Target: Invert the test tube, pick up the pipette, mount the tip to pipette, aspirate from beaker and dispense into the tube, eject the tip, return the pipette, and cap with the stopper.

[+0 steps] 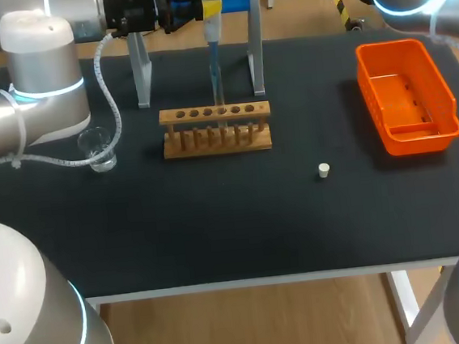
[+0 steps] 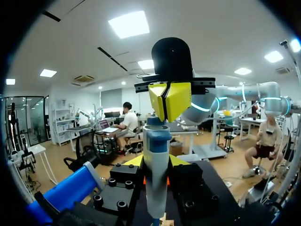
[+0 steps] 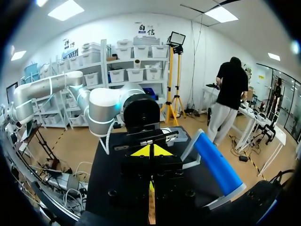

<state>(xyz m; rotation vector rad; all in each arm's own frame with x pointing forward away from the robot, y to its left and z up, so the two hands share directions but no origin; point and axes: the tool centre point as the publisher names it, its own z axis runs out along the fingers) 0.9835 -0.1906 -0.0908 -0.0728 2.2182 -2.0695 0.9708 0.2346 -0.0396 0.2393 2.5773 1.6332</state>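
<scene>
A blue-and-white handheld pipette [image 1: 211, 29] is standing upright at the far middle of the black-topped table [image 1: 218, 222], just in front of its grey metal-legged stand [image 1: 256, 55]. Its slim clear tip [image 1: 216, 82] is pointing down into a hole of the light wooden test tube rack [image 1: 217, 141]. The glass tube there is too faint to make out for certain, but the tip appears to be sitting in it or just over it.

The left gripper [image 1: 202, 9] is clamping the pipette's body from both sides. In the left wrist view the pipette is rising between that gripper's fingers. The right gripper [image 2: 170, 100] is facing it, with its yellow tips pinched together on nothing and resting at the pipette's top end.

This looks like the dispensing step, with the right gripper placed to work the plunger. The next move likely calls for the right gripper to open and move away while the left arm is holding the tip still. After that comes a straight lift so the tip clears the rack before ejection.

Further out, a small clear glass beaker [image 1: 97, 149] is sitting well to the left of the rack. A small white stopper [image 1: 324, 170] is lying alone on the table, nearer and to the right. An orange plastic bin [image 1: 371, 101] is standing at the right side.
</scene>
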